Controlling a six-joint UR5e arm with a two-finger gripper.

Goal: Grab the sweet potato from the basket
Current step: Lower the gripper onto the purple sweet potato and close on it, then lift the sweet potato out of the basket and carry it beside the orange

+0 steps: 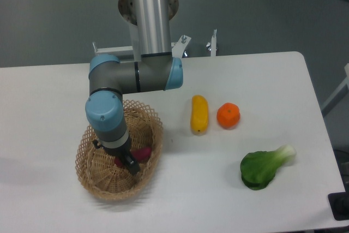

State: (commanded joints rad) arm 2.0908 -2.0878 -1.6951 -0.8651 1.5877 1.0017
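A white table [262, 85] with a smooth, matte top and rounded corners filled most of the view. Its far edge ran across the upper part of the picture, and its right edge slanted down toward the lower right corner. Behind and beside it lay a plain dark grey floor [262, 9], even in tone and without pattern. At the table's far edge stood small white metal brackets [214, 42]. A pale slanted bar [335, 96] showed at the right border, and a dark boxy object [340, 207] sat at the lower right corner, too cut off to tell what it was. The light was soft and even, throwing only faint shadows on the tabletop.
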